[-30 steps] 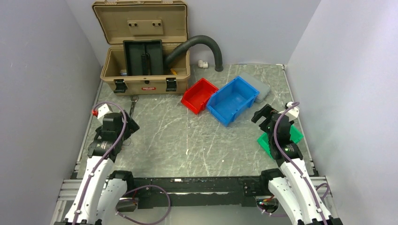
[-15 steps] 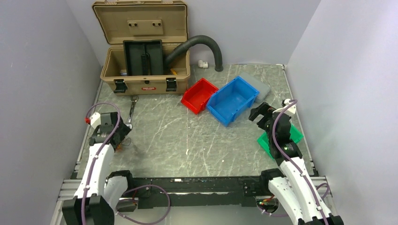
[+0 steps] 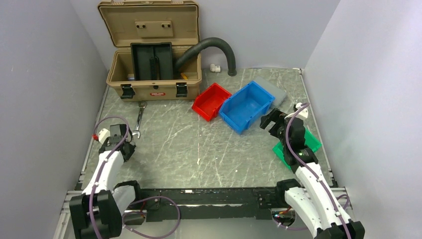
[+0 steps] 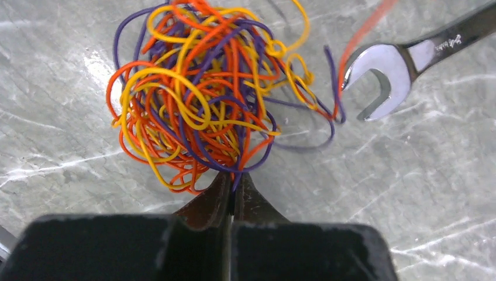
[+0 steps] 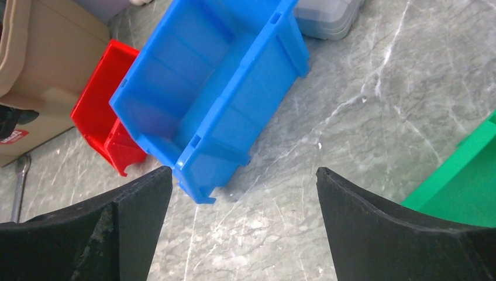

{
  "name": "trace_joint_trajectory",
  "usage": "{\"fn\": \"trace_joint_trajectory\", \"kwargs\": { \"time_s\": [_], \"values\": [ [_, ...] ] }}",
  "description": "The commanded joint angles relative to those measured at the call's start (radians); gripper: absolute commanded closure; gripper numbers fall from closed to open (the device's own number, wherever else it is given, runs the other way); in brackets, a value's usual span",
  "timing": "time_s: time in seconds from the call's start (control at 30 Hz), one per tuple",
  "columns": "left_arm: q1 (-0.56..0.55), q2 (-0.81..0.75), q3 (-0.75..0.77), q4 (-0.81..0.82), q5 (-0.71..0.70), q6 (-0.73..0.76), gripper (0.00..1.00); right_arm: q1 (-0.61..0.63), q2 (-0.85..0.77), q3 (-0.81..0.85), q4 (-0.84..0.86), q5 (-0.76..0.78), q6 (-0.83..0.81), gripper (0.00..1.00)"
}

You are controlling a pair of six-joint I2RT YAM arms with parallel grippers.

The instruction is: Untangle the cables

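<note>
The cables [image 4: 199, 93] are a loose ball of thin orange, yellow and purple wires lying on the grey marble table [image 4: 421, 193]. My left gripper [image 4: 234, 177] is shut at the tangle's near edge, with a purple and an orange strand pinched between its tips. From above, the left gripper [image 3: 125, 148] points down at the table's left side and hides the tangle. My right gripper [image 5: 243, 170] is open and holds nothing, hovering just near of the blue bin [image 5: 234, 117]. In the top view the right gripper [image 3: 268, 122] sits at that bin's right corner.
A steel wrench [image 4: 380, 70] lies just right of the tangle, also visible from above as the wrench [image 3: 138, 119]. Behind stand an open tan case [image 3: 154, 87], black hose [image 3: 219, 44], red bin [image 3: 211, 102], blue bin [image 3: 234, 119] and grey box [image 3: 277, 92], with a green bin [image 3: 312, 142] at the table's right side.
The left arm drew back toward the near left and dropped to the table, and its gripper closed on the cables. The right gripper shifted slightly left toward the blue bin.
</note>
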Motion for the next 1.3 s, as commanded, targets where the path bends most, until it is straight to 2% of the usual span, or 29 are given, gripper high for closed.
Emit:
{"fn": "trace_joint_trajectory", "kwargs": {
  "time_s": [0.0, 0.3, 0.43, 0.5, 0.73, 0.93, 1.03, 1.17, 1.27],
  "values": [
    [0.003, -0.098, -0.013, 0.030, 0.035, 0.010, 1.00, 0.005, 0.037, 0.033, 0.082, -0.057, 0.006, 0.06],
    [-0.001, -0.463, 0.035, -0.113, 0.100, 0.094, 1.00, 0.028, 0.215, 0.091, 0.195, -0.165, 0.024, 0.04],
    [-0.002, -0.585, 0.106, -0.151, 0.197, 0.147, 1.00, 0.044, 0.267, 0.116, 0.226, -0.171, 0.036, 0.05],
    [-0.003, -0.631, 0.143, -0.148, 0.295, 0.171, 1.00, 0.051, 0.274, 0.119, 0.247, -0.174, 0.040, 0.05],
    [-0.003, -0.637, 0.213, -0.005, 0.662, 0.237, 1.00, 0.064, 0.268, 0.102, 0.270, -0.174, 0.015, 0.05],
    [-0.032, -0.563, 0.185, 0.174, 0.870, 0.210, 1.00, 0.066, 0.274, 0.111, 0.268, -0.239, -0.008, 0.05],
    [-0.139, -0.499, 0.183, 0.248, 0.847, 0.212, 1.00, 0.070, 0.283, 0.115, 0.284, -0.275, -0.020, 0.05],
    [-0.402, -0.375, 0.213, 0.322, 0.707, 0.244, 1.00, 0.079, 0.302, 0.127, 0.284, -0.320, -0.031, 0.05],
    [-0.571, -0.261, 0.219, 0.414, 0.663, 0.277, 1.00, 0.084, 0.307, 0.139, 0.271, -0.350, -0.055, 0.06]
  ]
}}
